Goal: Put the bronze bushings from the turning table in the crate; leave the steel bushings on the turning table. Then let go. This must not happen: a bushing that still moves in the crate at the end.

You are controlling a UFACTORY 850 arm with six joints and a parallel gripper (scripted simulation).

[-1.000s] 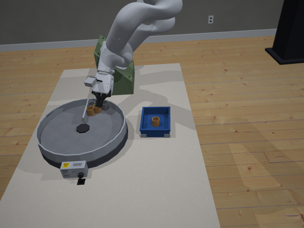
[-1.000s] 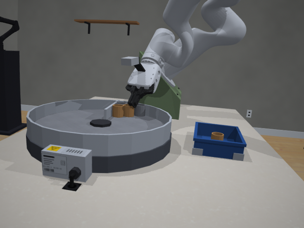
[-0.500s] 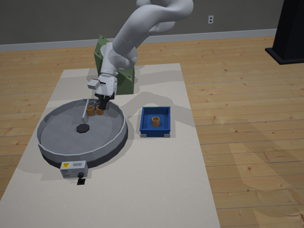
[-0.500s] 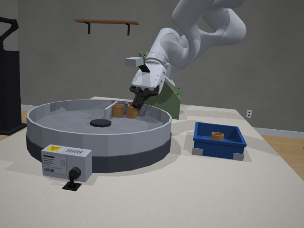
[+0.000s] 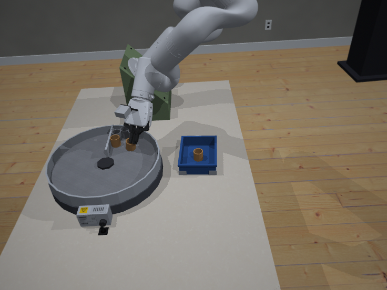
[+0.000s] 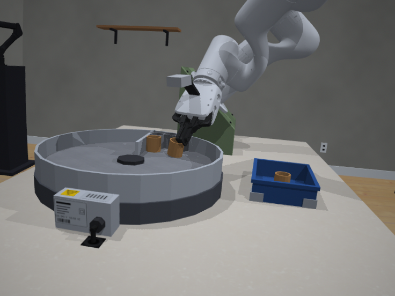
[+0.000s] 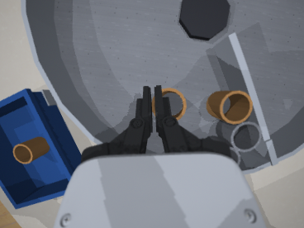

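Note:
My gripper (image 5: 133, 143) (image 6: 182, 142) (image 7: 153, 96) is shut on the near wall of a bronze bushing (image 5: 130, 146) (image 6: 174, 149) (image 7: 184, 108), with one finger inside its ring. The bushing is slightly tilted, over the turning table (image 5: 78, 180) (image 6: 143, 187) (image 7: 120, 49); I cannot tell whether its base touches. A second bronze bushing (image 5: 115, 142) (image 6: 153, 145) (image 7: 216, 105) stands apart beside it. Steel bushings (image 5: 124, 134) stand behind these near the wall, partly hidden by the gripper. Another bronze bushing (image 5: 197, 155) (image 6: 282, 178) (image 7: 38, 148) stands upright in the blue crate (image 5: 197, 169) (image 6: 280, 193).
A thin guide bar (image 5: 108, 141) (image 6: 141, 143) (image 7: 252, 91) stands beside the second bronze bushing. The turning table has a raised rim and a dark hub (image 5: 105, 163) (image 6: 130, 159) (image 7: 204, 18). A control box (image 5: 94, 216) (image 6: 86, 211) is at its front.

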